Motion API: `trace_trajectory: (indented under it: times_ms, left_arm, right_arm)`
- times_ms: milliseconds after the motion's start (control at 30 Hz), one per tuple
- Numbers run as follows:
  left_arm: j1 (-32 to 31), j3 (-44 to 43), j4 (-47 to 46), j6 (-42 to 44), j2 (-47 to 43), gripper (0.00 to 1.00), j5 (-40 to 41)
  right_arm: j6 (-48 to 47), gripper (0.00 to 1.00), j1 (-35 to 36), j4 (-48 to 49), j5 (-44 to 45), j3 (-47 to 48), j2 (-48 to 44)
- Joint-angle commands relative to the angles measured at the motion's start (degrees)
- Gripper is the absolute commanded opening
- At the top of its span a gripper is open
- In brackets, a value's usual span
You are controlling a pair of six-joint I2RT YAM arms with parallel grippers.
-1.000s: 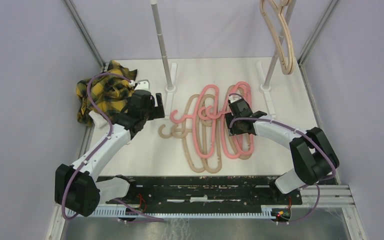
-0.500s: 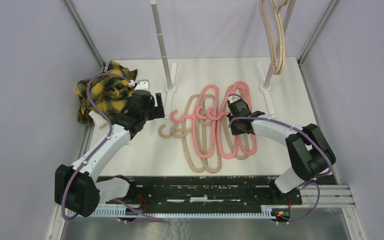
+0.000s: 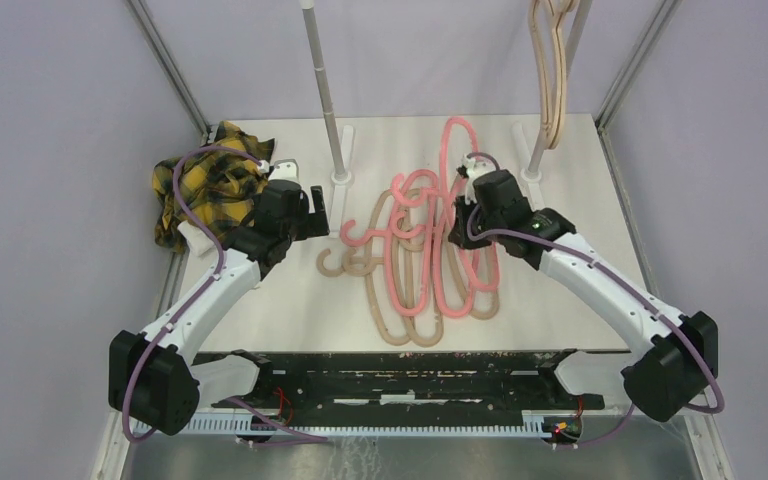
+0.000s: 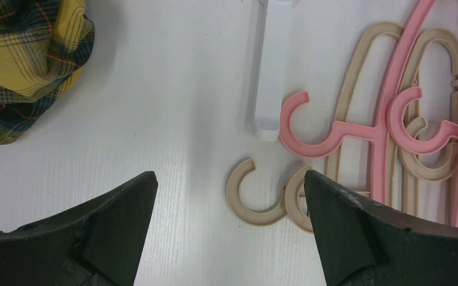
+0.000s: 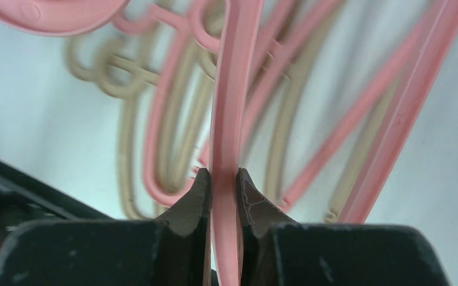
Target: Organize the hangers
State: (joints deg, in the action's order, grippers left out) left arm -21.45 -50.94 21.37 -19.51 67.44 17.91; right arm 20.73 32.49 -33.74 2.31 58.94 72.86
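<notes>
Hangers [image 3: 415,270] lie in a pile in the middle of the white table [image 3: 580,200], pink ones and beige ones all mixed up. Their long sides run from the near edge to the far edge, and their hooks stick out to the left. The right fingers [image 5: 194,196] are closed tight on one thin bar of a pink hanger [image 5: 226,119], one finger on each side of it. This hanger also runs from near to far, and its round end points to the far side of the table. Part of it is hidden behind the right arm. The right wrist view is blurry, so the pile behind it is hard to sort out. One more beige hanger [image 3: 550,70] hangs up high at the far right, long side up and down, with its top cut off. The left fingers [image 4: 119,214] are spread wide and hold nothing, between the pile and a plaid cloth [image 3: 205,185].
</notes>
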Motion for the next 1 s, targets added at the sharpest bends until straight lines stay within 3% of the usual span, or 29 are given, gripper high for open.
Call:
trace_trajectory:
  times_ms: [0, 400, 733, 967]
  left_arm:
    - [0.21, -2.7, -0.36, 0.83, -1.36, 1.0, 0.19]
    - [0.28, -2.55, -0.27, 1.39, -2.98, 1.0, 1.23]
    - [0.27, -2.27, -0.27, 2.36, -3.05, 1.0, 1.99]
    - [0.31, -2.28, -0.27, 2.87, -3.25, 1.0, 2.19]
  right_arm:
    - [4.13, 0.08, 0.63, 1.89, -9.3, 11.87, -0.3]
    - [15.29, 0.07, 2.38, 17.1, -17.2, 42.0, 19.33]
    - [23.67, 0.07, 3.14, 25.54, -19.24, 55.01, 26.7]
    - [29.69, 0.07, 3.25, 24.67, -14.14, 62.11, 32.25]
